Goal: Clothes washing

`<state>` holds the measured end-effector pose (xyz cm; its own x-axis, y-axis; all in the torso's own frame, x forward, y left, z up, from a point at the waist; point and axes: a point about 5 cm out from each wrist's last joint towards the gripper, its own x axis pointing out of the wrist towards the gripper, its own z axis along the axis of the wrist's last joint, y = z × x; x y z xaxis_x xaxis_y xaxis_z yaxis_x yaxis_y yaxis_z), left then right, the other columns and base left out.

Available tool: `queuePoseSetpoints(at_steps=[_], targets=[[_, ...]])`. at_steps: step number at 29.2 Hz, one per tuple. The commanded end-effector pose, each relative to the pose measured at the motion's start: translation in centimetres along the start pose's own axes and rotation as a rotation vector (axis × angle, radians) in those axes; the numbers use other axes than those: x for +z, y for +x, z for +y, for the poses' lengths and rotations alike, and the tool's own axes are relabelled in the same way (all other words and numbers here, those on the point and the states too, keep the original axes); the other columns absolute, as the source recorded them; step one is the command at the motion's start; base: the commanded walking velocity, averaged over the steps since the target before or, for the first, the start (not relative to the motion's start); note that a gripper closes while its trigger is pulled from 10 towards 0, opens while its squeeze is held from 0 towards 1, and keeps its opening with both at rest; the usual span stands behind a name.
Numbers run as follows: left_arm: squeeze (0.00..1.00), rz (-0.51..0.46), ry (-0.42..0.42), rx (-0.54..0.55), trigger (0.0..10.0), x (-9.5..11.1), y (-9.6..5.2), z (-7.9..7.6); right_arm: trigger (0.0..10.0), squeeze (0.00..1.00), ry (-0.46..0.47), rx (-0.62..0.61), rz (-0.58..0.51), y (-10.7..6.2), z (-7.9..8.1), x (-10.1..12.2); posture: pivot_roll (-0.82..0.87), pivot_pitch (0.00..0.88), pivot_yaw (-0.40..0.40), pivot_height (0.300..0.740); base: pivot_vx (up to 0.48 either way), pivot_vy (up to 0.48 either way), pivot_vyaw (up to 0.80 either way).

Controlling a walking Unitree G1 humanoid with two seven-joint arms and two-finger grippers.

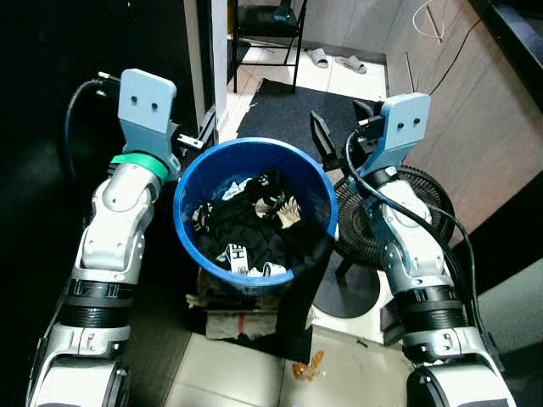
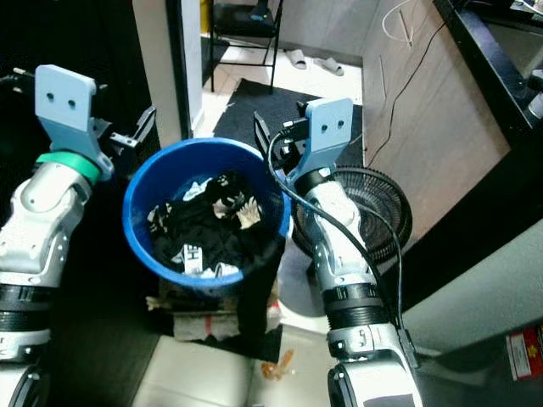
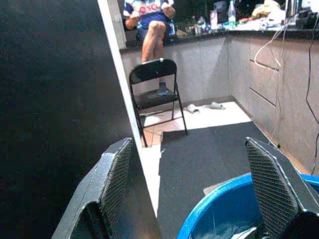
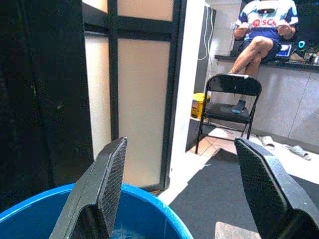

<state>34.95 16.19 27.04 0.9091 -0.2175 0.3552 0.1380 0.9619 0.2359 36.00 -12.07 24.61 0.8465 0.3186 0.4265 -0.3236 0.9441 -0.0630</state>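
A blue bucket (image 1: 254, 145) stands in front of me, holding a heap of black and white clothes (image 1: 250, 225). One black garment (image 1: 310, 264) hangs over its near right rim. My left gripper (image 1: 197, 136) is held at the bucket's left rim and stands open; in the left wrist view (image 3: 197, 191) nothing lies between its fingers and the blue rim (image 3: 224, 211) sits just below. My right gripper (image 1: 341, 127) is up at the bucket's right rim, open as well, with the rim (image 4: 149, 209) under its empty fingers (image 4: 107, 184).
A black floor fan (image 1: 399, 212) stands close against the bucket's right side. The bucket rests on a low cardboard stack (image 1: 237, 320). Beyond are a dark mat (image 1: 288, 102), a folding chair (image 1: 267, 25), slippers (image 1: 339, 61), a white post (image 1: 208, 59) and a seated person (image 3: 149, 20).
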Motion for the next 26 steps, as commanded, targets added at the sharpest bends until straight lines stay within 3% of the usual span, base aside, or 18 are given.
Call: queuePoseSetpoints(at_steps=[1,26], targets=[[0.00,0.041,-0.011,0.021,10.0,-0.90,-0.22,0.64,10.0,0.00,-0.007,-0.023,0.019,-0.32,-0.61,-0.38,0.03,0.010,-0.026,0.740,0.000,0.000,0.00],[0.00,0.047,-0.021,0.013,10.0,-1.16,-0.33,0.61,10.0,0.00,-0.010,-0.024,0.024,-0.37,-0.47,-0.60,0.03,0.015,-0.023,0.740,0.000,0.000,0.00]])
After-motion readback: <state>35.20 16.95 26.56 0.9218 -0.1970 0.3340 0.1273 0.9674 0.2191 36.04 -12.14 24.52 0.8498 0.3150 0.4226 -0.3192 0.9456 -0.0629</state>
